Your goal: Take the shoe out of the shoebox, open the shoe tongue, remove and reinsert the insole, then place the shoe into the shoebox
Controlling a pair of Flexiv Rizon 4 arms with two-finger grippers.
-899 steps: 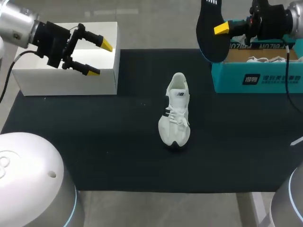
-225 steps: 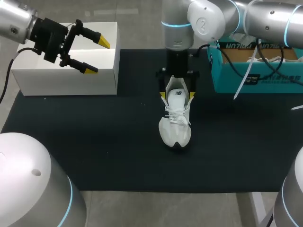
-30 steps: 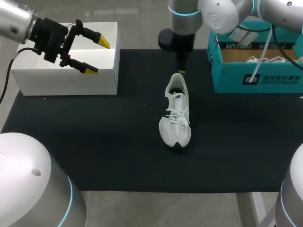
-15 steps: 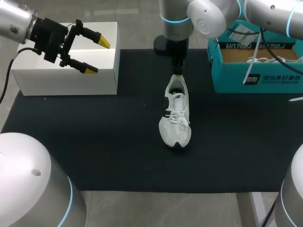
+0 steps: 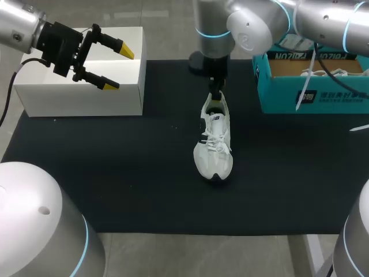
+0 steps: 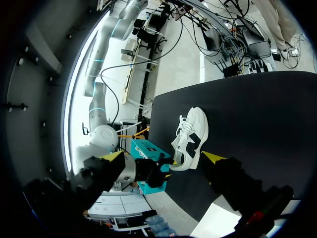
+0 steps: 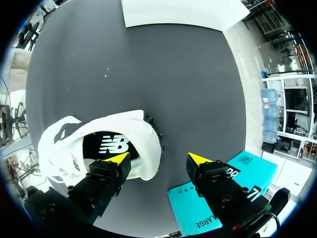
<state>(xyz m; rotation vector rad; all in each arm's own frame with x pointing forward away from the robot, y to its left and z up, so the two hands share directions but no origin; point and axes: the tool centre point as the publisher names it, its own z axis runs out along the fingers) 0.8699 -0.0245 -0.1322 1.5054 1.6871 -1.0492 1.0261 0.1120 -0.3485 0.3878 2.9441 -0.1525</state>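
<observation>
Two grippers were in view, both with their fingers spread. The right gripper (image 5: 216, 95) hung point-down over the heel end of the white shoe (image 5: 213, 141), which lay on its sole near the middle of the black mat (image 5: 115, 173), toe toward the robot and heel toward the far edge. From the right wrist, that gripper (image 7: 158, 161) straddled the heel collar: one yellow tip sat over the shoe's opening, above the dark insole (image 7: 111, 146), and the other stood outside, behind the heel, over bare mat. Its jaws stood wide, and whether either finger touched the collar could not be told. The left gripper (image 5: 121, 71) hovered well away over the open white box (image 5: 81, 95) at the mat's far left corner, its jaws likewise wide with nothing between them; in its wrist view the gripper (image 6: 165, 157) looked across the mat at the shoe (image 6: 190, 139). The teal shoebox (image 5: 311, 92) sat at the far right, close beside the right arm, with white laces (image 5: 323, 72) showing inside.
</observation>
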